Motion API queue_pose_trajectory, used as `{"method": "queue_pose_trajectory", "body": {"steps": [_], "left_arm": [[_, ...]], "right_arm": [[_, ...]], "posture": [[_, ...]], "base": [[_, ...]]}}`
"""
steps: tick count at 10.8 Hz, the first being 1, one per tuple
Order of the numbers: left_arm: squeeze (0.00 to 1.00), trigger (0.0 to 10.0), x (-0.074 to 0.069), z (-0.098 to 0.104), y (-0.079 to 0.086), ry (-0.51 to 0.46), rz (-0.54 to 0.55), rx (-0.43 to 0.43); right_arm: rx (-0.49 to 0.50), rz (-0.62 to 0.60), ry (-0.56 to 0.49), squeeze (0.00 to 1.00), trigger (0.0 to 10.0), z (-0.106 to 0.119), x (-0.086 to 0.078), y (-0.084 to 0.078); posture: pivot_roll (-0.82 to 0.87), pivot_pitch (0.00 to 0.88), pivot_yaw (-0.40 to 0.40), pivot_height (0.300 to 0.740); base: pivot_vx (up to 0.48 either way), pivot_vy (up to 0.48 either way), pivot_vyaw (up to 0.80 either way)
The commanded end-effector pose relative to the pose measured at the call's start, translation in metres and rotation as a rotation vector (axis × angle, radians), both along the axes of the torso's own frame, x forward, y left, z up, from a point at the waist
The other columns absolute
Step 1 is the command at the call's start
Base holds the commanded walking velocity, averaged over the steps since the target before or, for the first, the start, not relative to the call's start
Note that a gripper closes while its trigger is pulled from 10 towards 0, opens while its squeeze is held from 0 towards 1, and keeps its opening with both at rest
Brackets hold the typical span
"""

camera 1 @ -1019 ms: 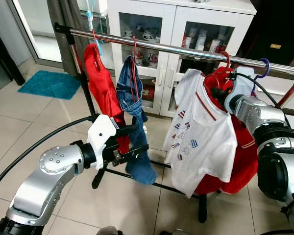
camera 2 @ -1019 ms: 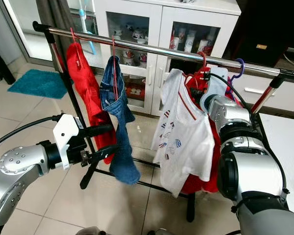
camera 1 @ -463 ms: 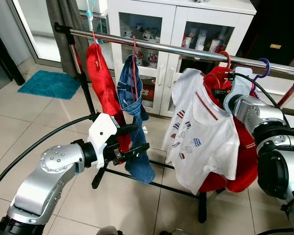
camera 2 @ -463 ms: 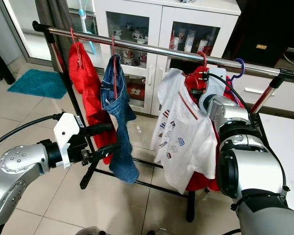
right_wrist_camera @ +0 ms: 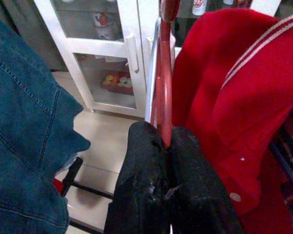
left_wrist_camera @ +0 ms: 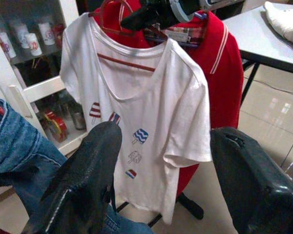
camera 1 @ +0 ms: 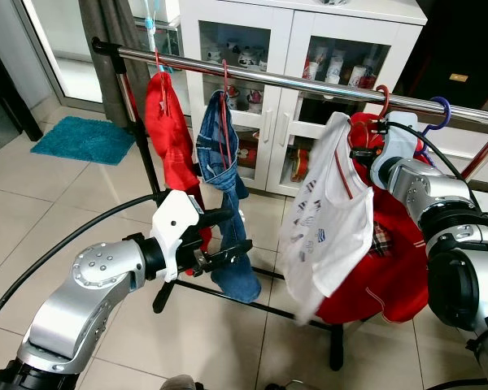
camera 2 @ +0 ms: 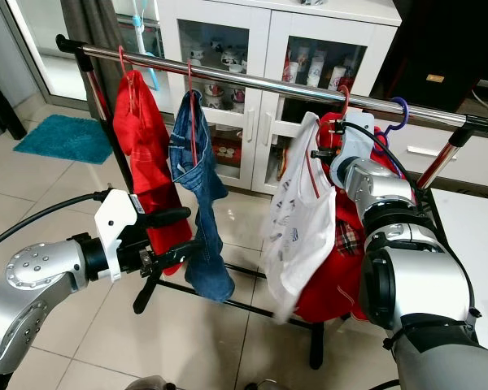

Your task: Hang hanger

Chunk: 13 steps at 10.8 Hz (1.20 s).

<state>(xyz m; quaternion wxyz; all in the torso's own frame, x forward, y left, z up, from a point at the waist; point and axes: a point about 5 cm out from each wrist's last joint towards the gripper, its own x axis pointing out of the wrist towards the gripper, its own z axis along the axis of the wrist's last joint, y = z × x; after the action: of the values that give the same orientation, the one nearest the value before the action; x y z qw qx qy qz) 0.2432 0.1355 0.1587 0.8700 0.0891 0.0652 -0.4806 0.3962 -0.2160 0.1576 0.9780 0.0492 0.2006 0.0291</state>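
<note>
While the left gripper [camera 1: 232,236] idles low with fingers apart beside the jeans [camera 1: 224,203], the white T-shirt [camera 1: 329,219] has swung edge-on since a second ago. Right gripper [right_wrist_camera: 166,161] clamped on the red hanger [right_wrist_camera: 165,87], hook now looped over the rail [camera 1: 309,83], against the red polo [camera 1: 382,268]. Judged hung; release comes next.

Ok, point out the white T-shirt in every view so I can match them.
Left eye view: white T-shirt right of centre, hanging below the rail.
Right eye view: right of centre, edge-on.
Left wrist view: centre, front facing the camera, between the open left pincer's fingers.
Right wrist view: I cannot make it out; the right pincer clamps its red hanger.
Shared landmark: the red polo shirt behind it.
</note>
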Motion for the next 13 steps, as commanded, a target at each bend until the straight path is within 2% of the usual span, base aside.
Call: {"method": "queue_pose_trajectory", "body": {"steps": [1,3,4,6,7,8,10,13], "left_arm": [[0.00,10.0,0.001,0.001,-0.001,-0.013,-0.008,0.002],[0.00,10.0,0.000,0.001,-0.001,-0.015,-0.003,0.005],[0.00,10.0,0.000,-0.001,0.000,-0.018,0.020,0.007],[0.00,10.0,0.012,-0.008,-0.001,-0.044,0.199,0.018],[0.00,10.0,0.016,-0.010,-0.004,-0.042,0.259,0.011],[0.00,10.0,0.017,-0.010,-0.007,-0.059,0.280,0.000],[0.00,10.0,0.019,-0.012,-0.006,-0.056,0.338,-0.014],[0.00,10.0,0.017,-0.022,-0.001,-0.029,0.383,0.017]], "right_arm": [[0.004,0.005,-0.026,0.00,0.0,0.008,0.003,0.000],[-0.020,0.008,-0.056,0.00,0.0,0.014,0.004,-0.002],[-0.067,0.012,-0.088,0.00,0.0,0.019,0.005,-0.004],[-0.084,0.029,-0.168,0.00,0.0,0.024,-0.002,-0.001],[-0.066,0.027,-0.237,0.00,0.0,0.026,-0.014,0.002],[-0.058,0.026,-0.255,0.00,0.0,0.024,-0.027,0.005],[-0.045,0.048,-0.241,0.00,0.0,0.013,-0.050,0.016],[0.054,0.022,-0.202,0.00,0.0,-0.023,-0.110,0.056]], "posture": [[0.07,0.027,-0.050,0.740],[0.07,0.018,-0.054,0.740],[0.07,0.013,-0.055,0.740],[0.07,0.011,-0.051,0.740],[0.06,0.015,-0.046,0.740],[0.06,0.017,-0.043,0.740],[0.05,0.025,-0.039,0.740],[0.05,0.037,-0.039,0.740]], "base": [[0.000,0.000,0.00],[0.000,0.000,0.00],[0.000,0.000,0.00],[0.000,0.000,0.00],[0.000,0.000,0.00],[0.000,0.000,0.00],[0.000,0.000,0.00],[0.000,0.000,0.00]]}}
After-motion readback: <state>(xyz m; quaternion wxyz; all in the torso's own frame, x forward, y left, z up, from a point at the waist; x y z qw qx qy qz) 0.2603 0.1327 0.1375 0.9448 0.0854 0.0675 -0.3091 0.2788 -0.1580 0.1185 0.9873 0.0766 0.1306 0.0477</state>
